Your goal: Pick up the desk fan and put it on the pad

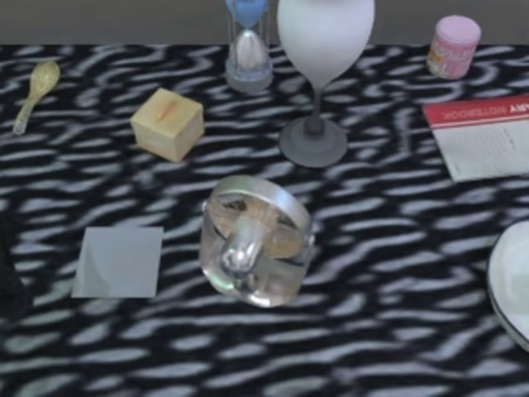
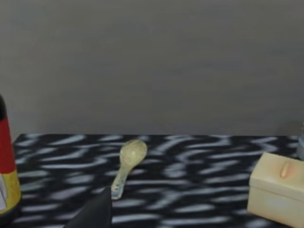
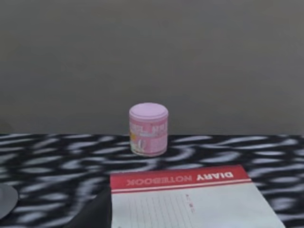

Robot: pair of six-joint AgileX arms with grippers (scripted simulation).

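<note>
Pink jar: upright on the zebra-striped table, far side. Notebook: white, red "DIARY NOTEBOOK" header, lying flat, nearer than the jar.

left arm: dark, matte | tool fingers: black, wedge-shaped

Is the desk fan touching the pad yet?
Apart. The top view shows a strip of striped table between the desk fan and the pad at its left.
</note>
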